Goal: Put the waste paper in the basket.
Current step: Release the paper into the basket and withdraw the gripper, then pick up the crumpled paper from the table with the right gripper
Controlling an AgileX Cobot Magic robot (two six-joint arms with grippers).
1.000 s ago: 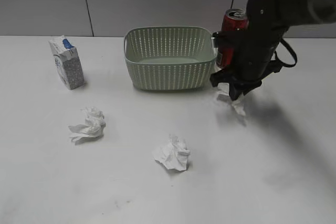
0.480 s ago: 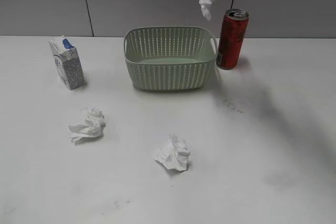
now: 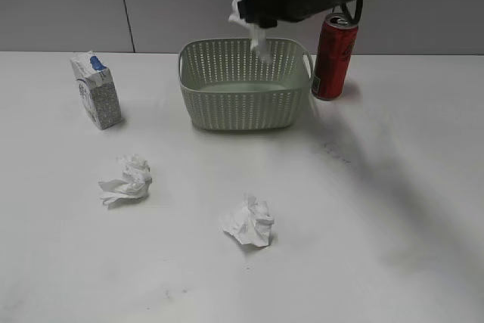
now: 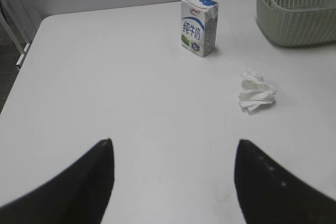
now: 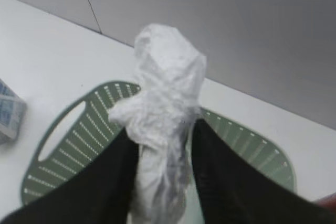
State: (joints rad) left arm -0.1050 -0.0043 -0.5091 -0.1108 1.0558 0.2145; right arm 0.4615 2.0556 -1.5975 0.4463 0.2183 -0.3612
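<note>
My right gripper (image 3: 253, 17) is opening to let go of a wad of white waste paper (image 3: 257, 35) in the air above the sage-green perforated basket (image 3: 242, 104). In the right wrist view the wad (image 5: 165, 98) sits between the black jaws (image 5: 163, 129) with the basket (image 5: 58, 145) below. Two more wads lie on the table, one at the left (image 3: 127, 180) and one at the front middle (image 3: 248, 222). My left gripper (image 4: 173, 148) is open and empty above bare table; the left wad (image 4: 255, 92) lies ahead of it to the right.
A red drink can (image 3: 333, 56) stands just right of the basket. A blue-and-white carton (image 3: 96, 90) stands upright at the left, also in the left wrist view (image 4: 199, 24). The basket's corner shows in the left wrist view (image 4: 294, 9).
My right gripper lifted a wad from the table by the can, rose high, then moved left and down to hang over the basket. The other wads have not moved.
</note>
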